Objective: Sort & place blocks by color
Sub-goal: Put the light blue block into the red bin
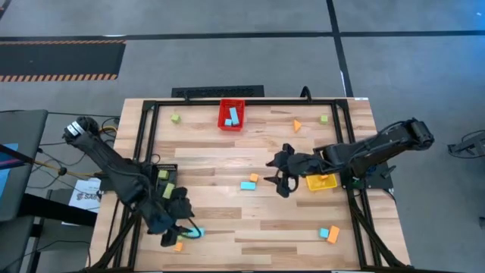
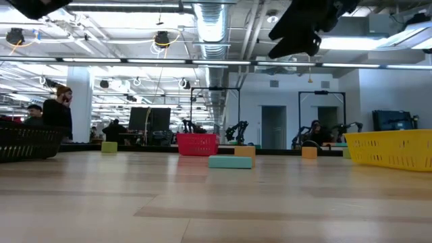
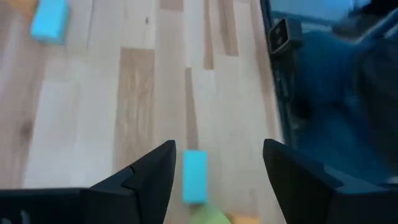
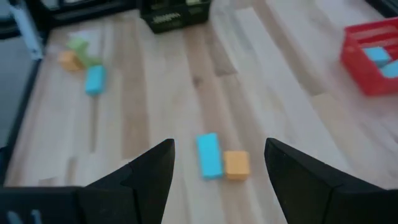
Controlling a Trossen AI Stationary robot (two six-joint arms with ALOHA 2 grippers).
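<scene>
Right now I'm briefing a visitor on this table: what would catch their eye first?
Probably the red bin at the table's far edge, already holding light-blue blocks. Next, the open right gripper hovering over a light-blue bar beside an orange cube mid-table, and the yellow bin under the right arm.

The wooden table bears scattered blocks and red, yellow and black bins.

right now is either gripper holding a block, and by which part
Nothing is held. The left gripper is open above a light-blue block; the right gripper is open above a light-blue bar and orange cube.
</scene>
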